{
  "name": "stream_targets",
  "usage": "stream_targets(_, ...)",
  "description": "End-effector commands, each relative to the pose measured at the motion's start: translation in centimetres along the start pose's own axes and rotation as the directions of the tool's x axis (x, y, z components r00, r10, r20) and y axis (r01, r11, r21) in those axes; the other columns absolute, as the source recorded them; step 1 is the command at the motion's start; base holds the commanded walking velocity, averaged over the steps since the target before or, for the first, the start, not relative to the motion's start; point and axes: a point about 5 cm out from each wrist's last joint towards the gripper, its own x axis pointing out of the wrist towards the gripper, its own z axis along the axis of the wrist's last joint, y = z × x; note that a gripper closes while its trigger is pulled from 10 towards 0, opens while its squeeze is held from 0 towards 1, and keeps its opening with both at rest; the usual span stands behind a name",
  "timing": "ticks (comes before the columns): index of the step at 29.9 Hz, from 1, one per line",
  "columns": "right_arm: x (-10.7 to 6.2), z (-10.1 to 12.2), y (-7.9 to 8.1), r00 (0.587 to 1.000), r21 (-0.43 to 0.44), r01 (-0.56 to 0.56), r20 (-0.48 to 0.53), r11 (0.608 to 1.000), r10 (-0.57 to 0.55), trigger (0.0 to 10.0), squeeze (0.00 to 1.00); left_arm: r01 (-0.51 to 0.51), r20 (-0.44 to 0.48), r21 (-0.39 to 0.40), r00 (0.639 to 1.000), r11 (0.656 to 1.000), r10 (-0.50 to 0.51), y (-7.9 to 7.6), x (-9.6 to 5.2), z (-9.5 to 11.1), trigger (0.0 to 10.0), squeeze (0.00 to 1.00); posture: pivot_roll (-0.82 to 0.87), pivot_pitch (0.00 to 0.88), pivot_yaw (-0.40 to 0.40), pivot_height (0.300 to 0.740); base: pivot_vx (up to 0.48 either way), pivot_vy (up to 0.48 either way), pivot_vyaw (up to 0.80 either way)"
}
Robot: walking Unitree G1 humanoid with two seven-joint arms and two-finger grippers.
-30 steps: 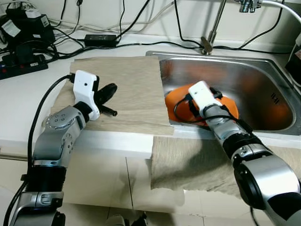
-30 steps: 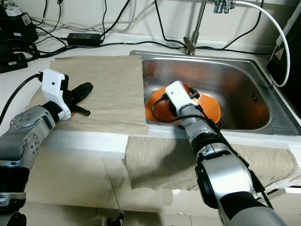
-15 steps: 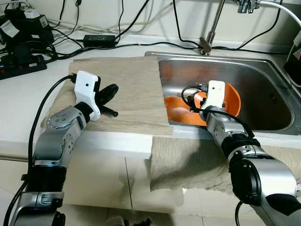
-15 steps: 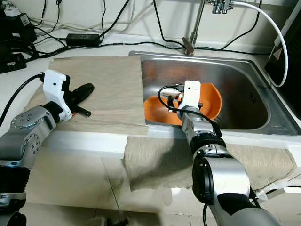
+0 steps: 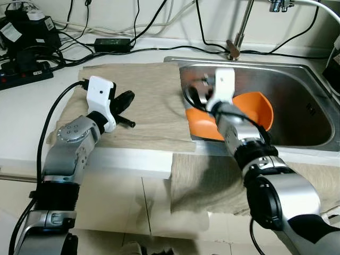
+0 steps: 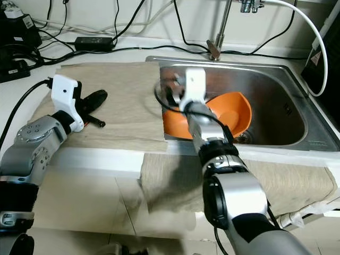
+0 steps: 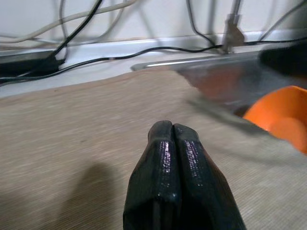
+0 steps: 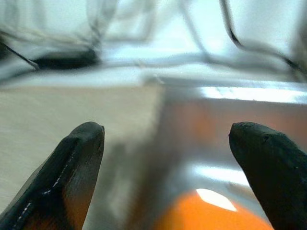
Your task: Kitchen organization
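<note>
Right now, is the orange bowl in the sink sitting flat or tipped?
Tipped. The orange bowl leans in the sink, one rim raised toward the basin's middle, its hollow facing the open right gripper above it.

The near side of the orange bowl (image 5: pixel 249 114) is hidden by the right arm. The faucet (image 5: pixel 249 16) is cut off by the top edge. The right wrist view is blurred throughout.
</note>
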Motion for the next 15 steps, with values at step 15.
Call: stream_targets(15,-3.8,-0.2,-0.8,0.926,-0.207,0.329,0.262,0.921,-0.272,10.0,0.00,-0.307,0.096,-0.090,0.944,0.947,0.315,3.2,-1.7,0.6,10.0,0.00,0.10,0.000,0.013,0.740,0.000,0.000,0.00)
